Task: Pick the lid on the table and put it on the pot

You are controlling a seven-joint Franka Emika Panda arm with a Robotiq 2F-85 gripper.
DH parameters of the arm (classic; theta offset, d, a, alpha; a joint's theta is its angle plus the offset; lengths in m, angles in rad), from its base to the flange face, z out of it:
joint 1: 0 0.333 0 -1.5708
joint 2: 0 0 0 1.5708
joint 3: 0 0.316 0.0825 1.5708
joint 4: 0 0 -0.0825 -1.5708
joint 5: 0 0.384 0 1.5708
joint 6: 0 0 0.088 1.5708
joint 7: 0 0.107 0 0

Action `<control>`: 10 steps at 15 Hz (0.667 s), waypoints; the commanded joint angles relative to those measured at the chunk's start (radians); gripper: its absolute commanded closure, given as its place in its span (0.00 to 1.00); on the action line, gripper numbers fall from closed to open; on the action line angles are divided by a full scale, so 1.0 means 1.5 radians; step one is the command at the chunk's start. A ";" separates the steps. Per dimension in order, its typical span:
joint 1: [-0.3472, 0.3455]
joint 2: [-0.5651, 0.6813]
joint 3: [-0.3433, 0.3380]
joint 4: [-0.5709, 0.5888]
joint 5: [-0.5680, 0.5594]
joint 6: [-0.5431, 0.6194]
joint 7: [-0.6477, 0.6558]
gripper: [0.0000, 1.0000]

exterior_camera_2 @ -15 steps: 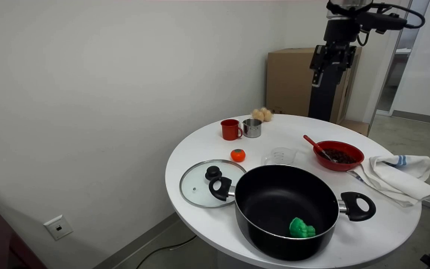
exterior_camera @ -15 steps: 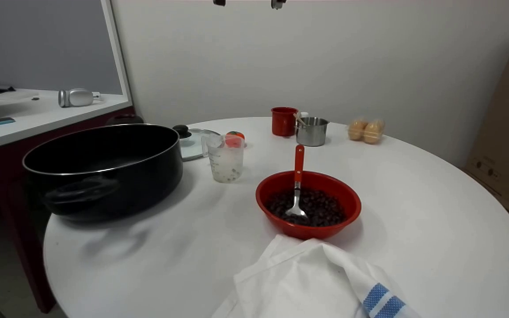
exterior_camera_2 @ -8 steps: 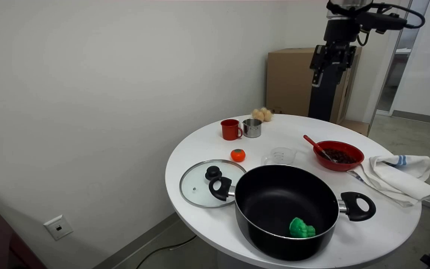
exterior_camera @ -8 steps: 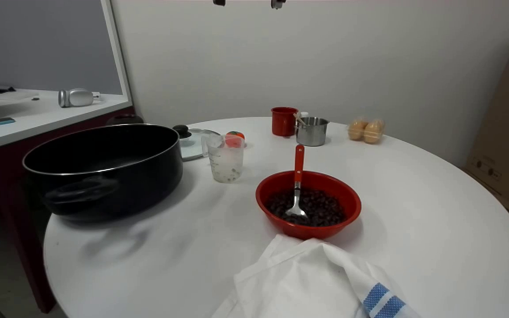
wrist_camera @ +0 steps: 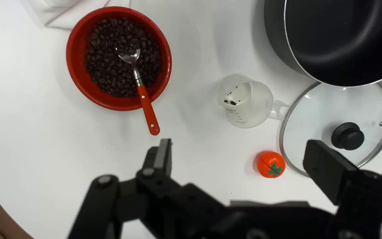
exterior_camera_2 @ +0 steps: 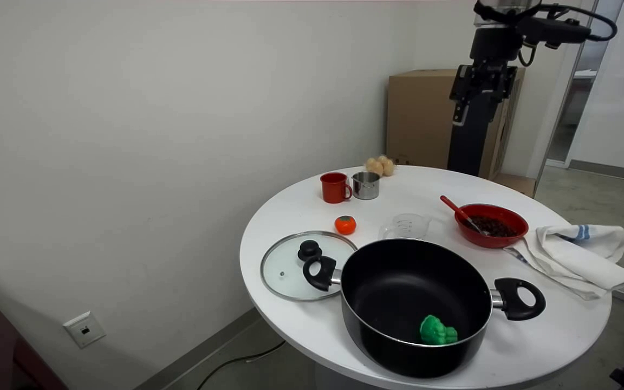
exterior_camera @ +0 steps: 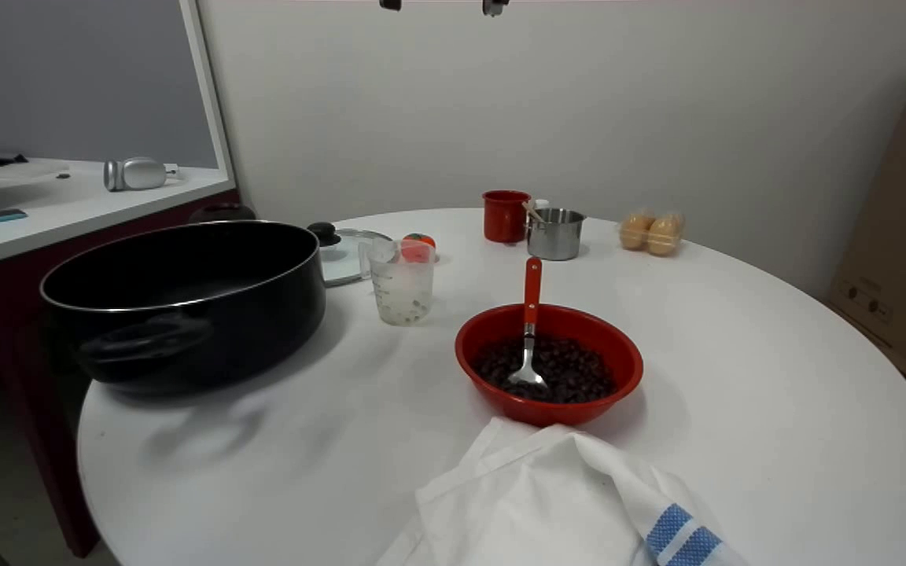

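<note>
The lid (wrist_camera: 310,122) lies flat on the table (wrist_camera: 207,162), below the pincer (wrist_camera: 239,147) and well apart from it. The pincer's jaws stand widely spread; in the wrist view the right one covers part of the lid's lower edge, while the lid itself takes up the right side of the frame. In an exterior view the pincer hangs at the upper right, and the lid (exterior_camera_2: 290,276) rests lower and farther left, partly behind a handle of the pot (wrist_camera: 275,43). In an exterior view the lid (exterior_camera: 343,267) shows left of centre, half hidden by the pot and the measuring jug (wrist_camera: 244,106). Its black knob (wrist_camera: 351,139) points upward. Being round, it reaches equally far in every direction; from the knob, its small vent hole lies toward the right edge of the wrist view. The glass is clear and faintly greenish, the white table top showing through, and a thin grey metal rim binds it. The pot overlaps its upper edge in the wrist view; whether they touch cannot be told. A red-orange tomato (wrist_camera: 271,165) sits just beside the rim, toward the lower left.
</note>
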 commanded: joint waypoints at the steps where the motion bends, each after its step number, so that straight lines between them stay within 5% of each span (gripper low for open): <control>1: -0.007 0.000 0.007 0.001 -0.001 -0.001 0.001 0.00; 10: 0.011 0.053 0.044 0.007 -0.021 0.008 -0.008 0.00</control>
